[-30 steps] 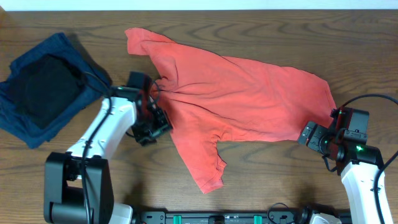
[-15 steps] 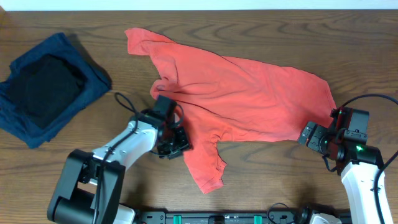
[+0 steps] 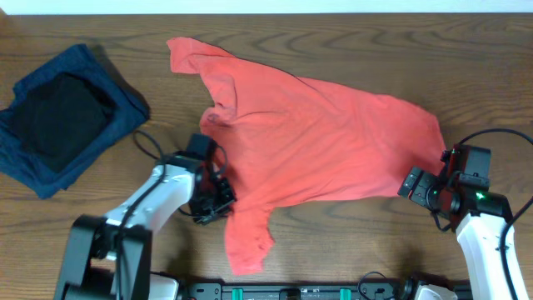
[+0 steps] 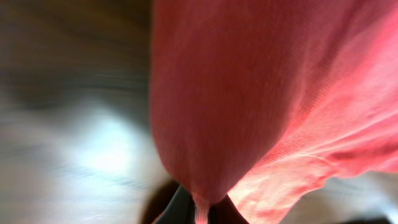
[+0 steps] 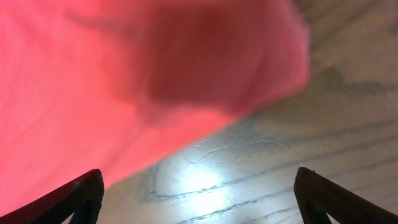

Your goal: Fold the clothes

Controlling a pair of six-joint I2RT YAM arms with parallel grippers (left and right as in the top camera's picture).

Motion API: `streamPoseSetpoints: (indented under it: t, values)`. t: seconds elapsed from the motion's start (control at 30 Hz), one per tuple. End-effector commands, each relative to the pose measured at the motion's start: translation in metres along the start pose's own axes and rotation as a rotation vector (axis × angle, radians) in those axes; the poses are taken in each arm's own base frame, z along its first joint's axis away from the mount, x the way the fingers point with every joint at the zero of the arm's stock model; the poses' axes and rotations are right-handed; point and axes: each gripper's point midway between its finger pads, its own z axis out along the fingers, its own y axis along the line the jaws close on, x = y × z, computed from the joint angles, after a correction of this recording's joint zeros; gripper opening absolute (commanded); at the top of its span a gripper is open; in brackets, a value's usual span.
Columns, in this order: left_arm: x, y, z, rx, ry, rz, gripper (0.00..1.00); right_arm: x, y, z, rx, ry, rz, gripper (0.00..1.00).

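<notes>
No legible text, label, brand, number or sign found in any view. Coral-red T-shirt shown spread on tabletop with plain cloth uppermost, no lettering made out. Both wrist views blurred, nothing readable.

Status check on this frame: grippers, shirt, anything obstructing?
Left gripper shut on T-shirt edge. Right gripper open beside its right edge. T-shirt spread out, unfolded. Navy garment lies apart, far left.
</notes>
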Motion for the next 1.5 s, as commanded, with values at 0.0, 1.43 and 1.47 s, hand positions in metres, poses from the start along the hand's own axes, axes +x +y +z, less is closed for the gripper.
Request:
streamPoseSetpoints:
  t: [0.0, 1.43, 1.47]
  values:
    - [-0.019, 0.014, -0.019, -0.025, -0.108, -0.013, 0.06, 0.008, -0.016, 0.014, 0.081, 0.031, 0.126, 0.96]
    - [-0.039, -0.009, -0.118, -0.056, -0.336, 0.157, 0.06, -0.081, -0.023, -0.025, 0.125, -0.125, 0.255, 0.01]
    - [-0.042, -0.013, -0.135, -0.058, -0.370, 0.175, 0.06, -0.093, -0.022, -0.044, 0.116, -0.162, 0.243, 0.01]
